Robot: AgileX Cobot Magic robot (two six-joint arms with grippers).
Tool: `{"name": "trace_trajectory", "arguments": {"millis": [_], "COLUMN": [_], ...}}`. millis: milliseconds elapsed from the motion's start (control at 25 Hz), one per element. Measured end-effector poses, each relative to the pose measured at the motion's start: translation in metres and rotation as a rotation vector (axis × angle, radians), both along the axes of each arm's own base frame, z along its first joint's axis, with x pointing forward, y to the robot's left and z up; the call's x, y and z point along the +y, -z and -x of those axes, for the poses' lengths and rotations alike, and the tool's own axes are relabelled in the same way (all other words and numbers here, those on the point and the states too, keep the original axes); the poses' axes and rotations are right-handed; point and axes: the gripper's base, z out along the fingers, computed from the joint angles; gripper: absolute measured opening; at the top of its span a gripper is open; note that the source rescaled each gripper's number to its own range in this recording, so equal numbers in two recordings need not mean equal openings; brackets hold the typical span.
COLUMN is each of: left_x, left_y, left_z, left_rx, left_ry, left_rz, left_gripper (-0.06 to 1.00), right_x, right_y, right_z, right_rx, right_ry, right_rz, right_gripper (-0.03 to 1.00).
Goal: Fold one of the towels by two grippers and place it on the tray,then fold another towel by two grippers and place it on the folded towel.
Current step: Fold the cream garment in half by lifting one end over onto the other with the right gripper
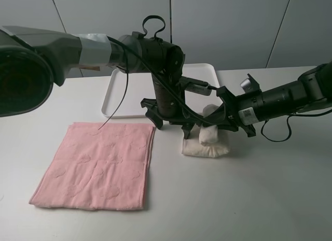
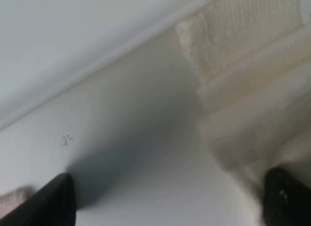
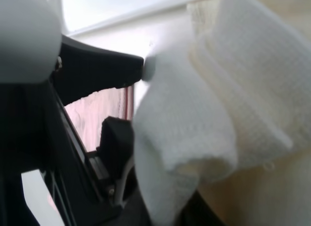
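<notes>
A pink towel lies flat on the table at the front left. A cream towel lies folded in a small bundle at the middle, in front of the white tray. My right gripper is shut on a raised fold of the cream towel and holds it a little above the rest. My left gripper hangs low over the table between the two towels, jaws wide apart and empty. Its fingertips frame bare table, and one sits at the cream towel's edge.
The tray's rim runs just behind the left gripper. The pink towel's edge shows behind the left gripper's black fingers in the right wrist view. Both arms crowd the table's middle. A black cable hangs from the left arm over the tray.
</notes>
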Motion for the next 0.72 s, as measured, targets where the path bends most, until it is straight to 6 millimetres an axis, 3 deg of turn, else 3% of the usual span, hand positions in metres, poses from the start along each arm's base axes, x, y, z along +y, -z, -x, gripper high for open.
{"name": "trace_trajectory", "arguments": {"millis": [520,720], "left_x": [-0.005,-0.010], "left_y": [-0.011,-0.031], "left_z": [-0.006,-0.014], "left_rx": [0.007,-0.026], "left_ry": [0.022,0.041], "left_rz": [-0.018,-0.013], "left_gripper": [0.98,0.98], "right_x": [0.001,0.001], "right_y": [0.000,0.000], "right_z": [0.000,0.001], "right_rx": [-0.006,-0.007], "right_ry": [-0.005,-0.009], "right_rz": [0.001,0.000], "right_gripper": [0.04,0.04]}}
